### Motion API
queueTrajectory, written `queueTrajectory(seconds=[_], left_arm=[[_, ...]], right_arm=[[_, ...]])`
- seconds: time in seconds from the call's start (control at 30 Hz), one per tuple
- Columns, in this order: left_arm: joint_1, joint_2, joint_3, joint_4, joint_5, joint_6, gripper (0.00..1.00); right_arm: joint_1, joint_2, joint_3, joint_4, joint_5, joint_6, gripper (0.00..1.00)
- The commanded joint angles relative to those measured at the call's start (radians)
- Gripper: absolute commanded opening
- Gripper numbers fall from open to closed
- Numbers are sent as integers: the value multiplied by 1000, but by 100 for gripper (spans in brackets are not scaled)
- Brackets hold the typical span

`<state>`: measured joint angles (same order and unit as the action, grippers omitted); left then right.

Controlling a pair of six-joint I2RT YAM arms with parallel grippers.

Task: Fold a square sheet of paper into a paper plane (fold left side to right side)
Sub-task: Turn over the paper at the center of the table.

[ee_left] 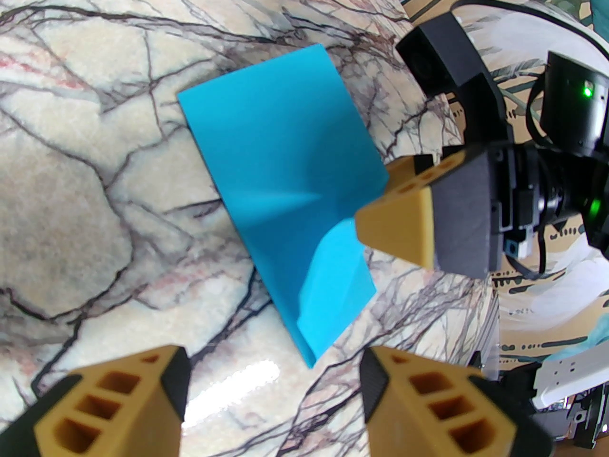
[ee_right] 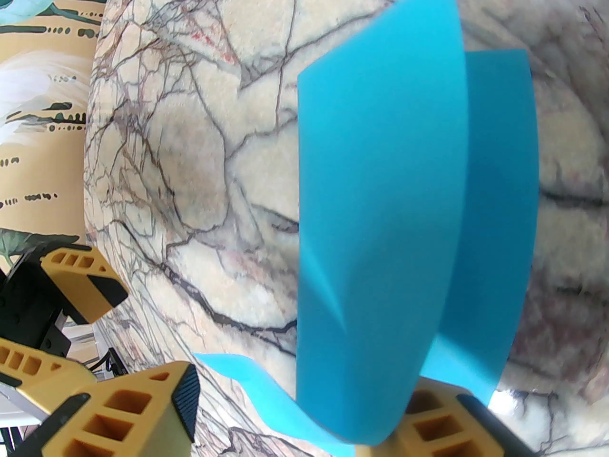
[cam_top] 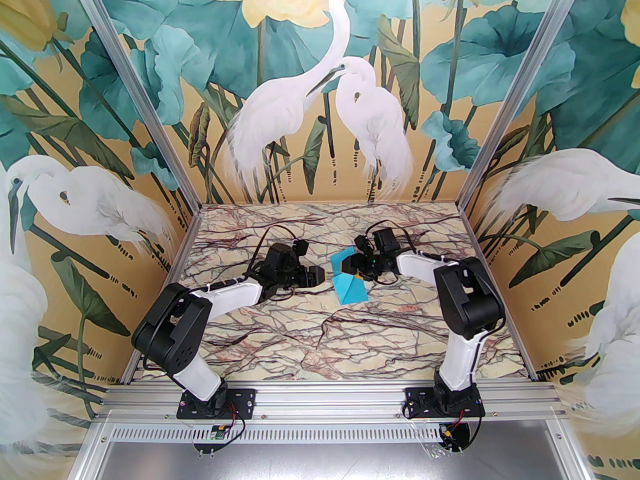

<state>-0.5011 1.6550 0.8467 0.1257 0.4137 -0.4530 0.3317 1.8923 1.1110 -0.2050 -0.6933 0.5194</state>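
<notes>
Sheet (cam_top: 352,288) lies mid-worktop (cam_top: 300,338), btwn the two pincers. It's plain turquoise-blue, doubled over into a rough rectangle but not pressed flat. The lower layer is flat on the marble; the upper layer bows up off it.

L wrist cam: sheet (ee_left: 285,160) has a soft diagonal dent across the top layer. A lighter flap curls up at the corner nearest the R pincer (ee_left: 404,198).

R wrist cam: sheet (ee_right: 380,183) has its raised layer arching tall w/ a shallow crease low down. The lower layer shows behind on the right, and a thin strip curls out at bottom left.

R pincer (cam_top: 350,267) sits over the sheet's far end. In its own cam the R pincer (ee_right: 302,393) has jaws apart; the raised layer stands in the gap, close against one finger, not pinched.

L pincer (cam_top: 326,277) is low, just beside the sheet's edge on the L arm's side. In its own cam the L pincer (ee_left: 272,369) has jaws wide w/ nothing gripped, and one sheet corner points into the gap.
</notes>
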Motion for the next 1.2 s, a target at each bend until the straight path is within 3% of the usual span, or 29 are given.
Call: queueTrajectory(seconds=[0.0,0.47,0.73,1.0,1.17], left_arm=[[7,-29,-6,11,-24,4,65],[8,-58,-24,10,-28,-13,66],[42,-174,-70,62,-26,-107,76],[122,-394,-14,37,56,-219,99],[128,-443,97,36,175,-281,99]], right_arm=[[-5,-23,-20,11,-14,-28,54],[-2,-4,-28,49,15,-31,22],[-5,-97,-14,39,44,-18,0],[-52,-287,27,139,-68,90,0],[-68,-365,116,271,-163,187,0]])
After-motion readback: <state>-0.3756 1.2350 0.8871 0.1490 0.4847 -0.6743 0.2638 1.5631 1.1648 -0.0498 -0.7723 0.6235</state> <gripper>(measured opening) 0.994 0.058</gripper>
